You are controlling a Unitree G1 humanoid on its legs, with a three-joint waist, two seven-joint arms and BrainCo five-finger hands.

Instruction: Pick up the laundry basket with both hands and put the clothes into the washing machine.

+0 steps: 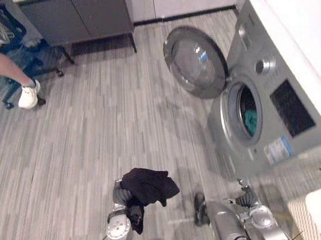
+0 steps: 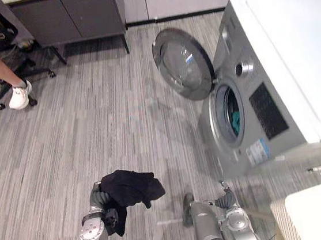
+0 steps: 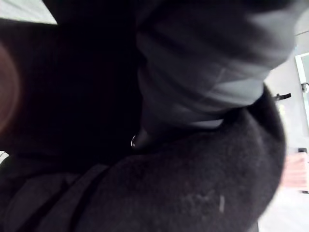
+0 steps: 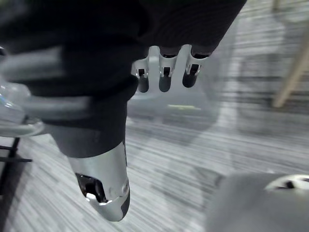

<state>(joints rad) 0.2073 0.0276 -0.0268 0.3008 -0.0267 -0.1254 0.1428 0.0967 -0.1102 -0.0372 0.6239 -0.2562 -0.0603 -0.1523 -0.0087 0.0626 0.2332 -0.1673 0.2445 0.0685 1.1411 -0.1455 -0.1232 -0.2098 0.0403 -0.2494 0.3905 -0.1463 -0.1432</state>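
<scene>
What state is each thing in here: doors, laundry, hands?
Washing machine door: swung wide open.
Teal cloth: inside the drum.
Black garment: draped over the left hand, off the floor.
Right hand: open, empty.
Cabinet doors: shut.

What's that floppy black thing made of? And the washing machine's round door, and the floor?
The black thing looks like soft, matte cloth: it droops and folds. The round door seems clear glass or plastic inside a shiny grey ring, metal or plastic, hard to tell. The floor looks like grey wood-look planks, maybe vinyl, from its long streaky strips.
</scene>
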